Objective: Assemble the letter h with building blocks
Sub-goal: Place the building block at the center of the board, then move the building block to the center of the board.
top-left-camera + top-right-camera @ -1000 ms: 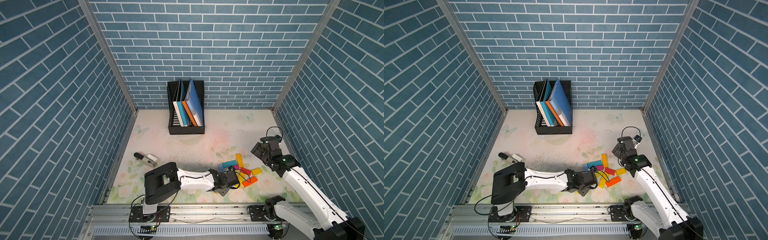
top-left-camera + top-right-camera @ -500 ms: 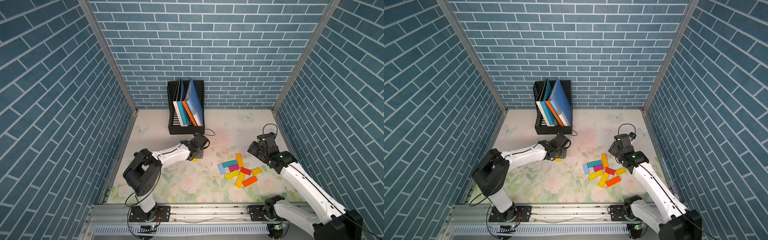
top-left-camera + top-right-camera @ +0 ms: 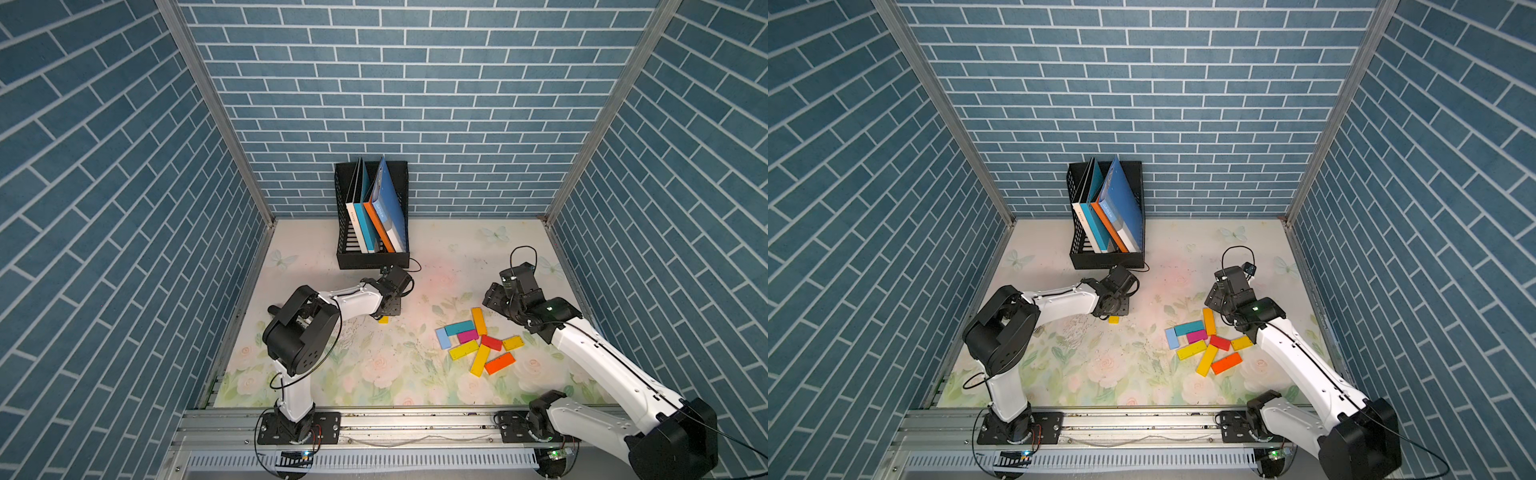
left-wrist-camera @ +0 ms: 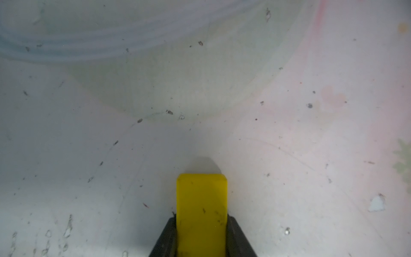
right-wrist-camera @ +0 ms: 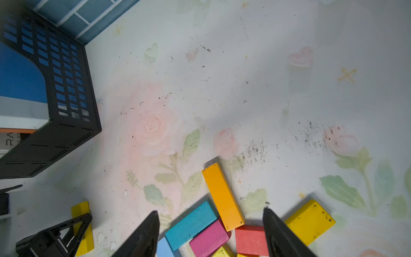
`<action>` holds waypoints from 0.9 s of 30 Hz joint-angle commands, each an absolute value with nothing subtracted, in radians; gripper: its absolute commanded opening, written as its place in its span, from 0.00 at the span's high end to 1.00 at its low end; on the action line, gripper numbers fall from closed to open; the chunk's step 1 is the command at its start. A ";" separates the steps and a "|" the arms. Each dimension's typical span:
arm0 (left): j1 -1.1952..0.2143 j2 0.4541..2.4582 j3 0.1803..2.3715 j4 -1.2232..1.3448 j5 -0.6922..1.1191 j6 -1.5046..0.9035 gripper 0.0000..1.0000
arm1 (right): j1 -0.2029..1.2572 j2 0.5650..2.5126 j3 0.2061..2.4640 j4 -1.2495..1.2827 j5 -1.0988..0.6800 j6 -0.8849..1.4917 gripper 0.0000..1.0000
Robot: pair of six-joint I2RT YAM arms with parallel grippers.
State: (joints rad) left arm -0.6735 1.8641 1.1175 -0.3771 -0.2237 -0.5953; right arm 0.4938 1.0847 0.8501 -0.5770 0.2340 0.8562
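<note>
Now my left pincer clamps yellow block near counter.
My right pincer open, empty over pile; block may skew if released tilted.

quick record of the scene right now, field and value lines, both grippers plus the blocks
left gripper: shut on a yellow block, low over the mat, in front of the black file holder
right gripper: open, empty, above the loose blocks
loose blocks: nine, jumbled flat on the mat
letter h: not started
</note>
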 commanded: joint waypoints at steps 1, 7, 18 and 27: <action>-0.669 1.851 1.101 -0.390 -0.228 -0.619 0.66 | 0.505 1.092 0.877 -0.574 0.233 0.848 0.26; -0.670 1.824 1.103 -0.392 -0.228 -0.646 0.37 | 0.528 1.112 0.903 -0.590 0.235 0.842 0.25; -0.669 1.589 1.138 -0.472 -0.356 -0.634 0.24 | 0.732 1.232 0.870 -0.555 0.200 0.872 0.23; -0.612 1.200 1.029 -0.281 -0.336 -0.413 0.29 | 0.876 1.452 0.807 -0.365 0.103 0.899 0.24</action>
State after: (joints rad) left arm -0.6376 1.2469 1.0958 -0.3450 -0.3698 -0.5240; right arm 0.8730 1.4136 0.8276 -0.4347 0.1406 0.8742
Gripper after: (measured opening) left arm 0.723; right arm 0.762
